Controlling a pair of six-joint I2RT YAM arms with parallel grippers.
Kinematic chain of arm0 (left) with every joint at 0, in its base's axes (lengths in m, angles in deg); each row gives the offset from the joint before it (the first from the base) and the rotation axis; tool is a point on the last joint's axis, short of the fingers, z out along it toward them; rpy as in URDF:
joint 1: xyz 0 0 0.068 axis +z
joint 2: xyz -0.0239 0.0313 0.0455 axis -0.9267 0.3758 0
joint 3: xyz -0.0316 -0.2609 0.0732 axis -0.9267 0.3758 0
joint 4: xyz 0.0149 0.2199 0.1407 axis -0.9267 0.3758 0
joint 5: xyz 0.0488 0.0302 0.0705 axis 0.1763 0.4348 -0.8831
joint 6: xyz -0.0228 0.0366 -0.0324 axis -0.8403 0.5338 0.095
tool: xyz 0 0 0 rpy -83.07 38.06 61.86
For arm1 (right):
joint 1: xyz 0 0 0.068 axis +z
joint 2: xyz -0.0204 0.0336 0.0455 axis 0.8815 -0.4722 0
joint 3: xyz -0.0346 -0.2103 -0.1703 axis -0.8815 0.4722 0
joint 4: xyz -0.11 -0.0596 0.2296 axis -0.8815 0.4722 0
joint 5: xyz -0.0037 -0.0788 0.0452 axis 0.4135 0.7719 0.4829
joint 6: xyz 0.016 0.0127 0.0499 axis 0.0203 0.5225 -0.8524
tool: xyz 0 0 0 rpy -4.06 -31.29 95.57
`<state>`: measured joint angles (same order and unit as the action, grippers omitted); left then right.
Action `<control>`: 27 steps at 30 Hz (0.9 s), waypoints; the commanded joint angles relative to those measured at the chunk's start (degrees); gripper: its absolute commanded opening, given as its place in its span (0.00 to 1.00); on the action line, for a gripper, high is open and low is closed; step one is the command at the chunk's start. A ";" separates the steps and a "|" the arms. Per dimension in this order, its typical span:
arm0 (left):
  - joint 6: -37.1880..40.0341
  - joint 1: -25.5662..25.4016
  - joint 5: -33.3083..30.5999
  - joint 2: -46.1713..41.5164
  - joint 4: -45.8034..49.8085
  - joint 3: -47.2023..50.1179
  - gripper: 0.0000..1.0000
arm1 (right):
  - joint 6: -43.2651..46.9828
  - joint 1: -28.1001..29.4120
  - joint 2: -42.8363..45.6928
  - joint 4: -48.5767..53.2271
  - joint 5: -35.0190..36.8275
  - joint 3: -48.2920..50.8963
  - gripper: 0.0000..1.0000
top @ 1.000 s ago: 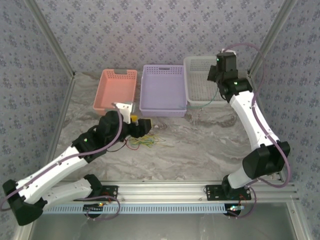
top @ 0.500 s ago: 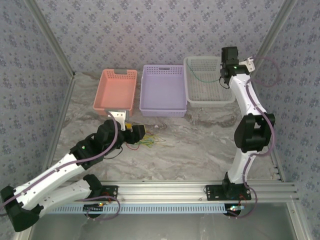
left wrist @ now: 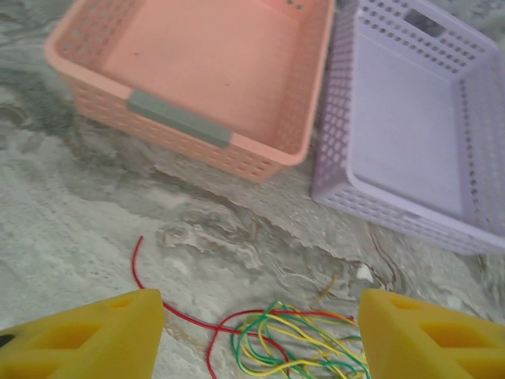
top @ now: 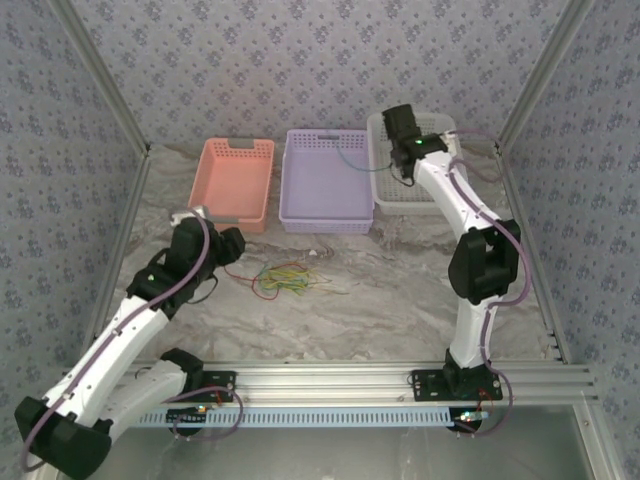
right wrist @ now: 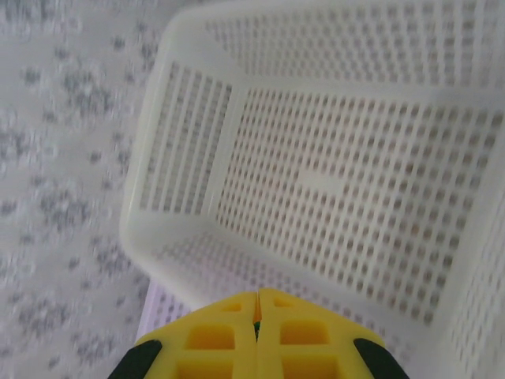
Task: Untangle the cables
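Cables (left wrist: 292,341) tangled at frame bottom, left gripper (left wrist: 260,316) fingers apart above. Right gripper (right wrist: 257,312) clamped on green cable (top: 350,163) by white basket (right wrist: 150,197). Likely drop-off step; next, release inside.

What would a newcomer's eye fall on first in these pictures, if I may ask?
The tangle of green, yellow and red cables lies mid-left on the marbled table, the left gripper open above it. Behind stand a salmon basket, a lilac basket and a white basket in a row. The right gripper, shut, hangs at the white one, a thin green cable trailing from it over the lilac one.
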<state>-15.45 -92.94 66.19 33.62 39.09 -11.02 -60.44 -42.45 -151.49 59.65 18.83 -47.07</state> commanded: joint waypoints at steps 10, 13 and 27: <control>-1.55 1.72 10.91 -2.68 0.41 0.14 0.63 | -12.70 -6.76 1.37 -1.63 1.21 5.74 0.00; -1.86 1.67 11.42 -2.45 -0.01 0.53 0.63 | -14.85 -9.62 -1.53 -0.03 -0.76 3.43 0.00; -0.90 1.56 12.53 -1.01 0.01 -2.00 0.62 | -18.91 -14.28 -17.05 15.93 -9.90 -12.82 0.48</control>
<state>-16.37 -91.50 77.49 32.38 39.40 -11.04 -77.81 -56.50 -169.34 70.58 9.41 -58.85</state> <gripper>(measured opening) 0.619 0.404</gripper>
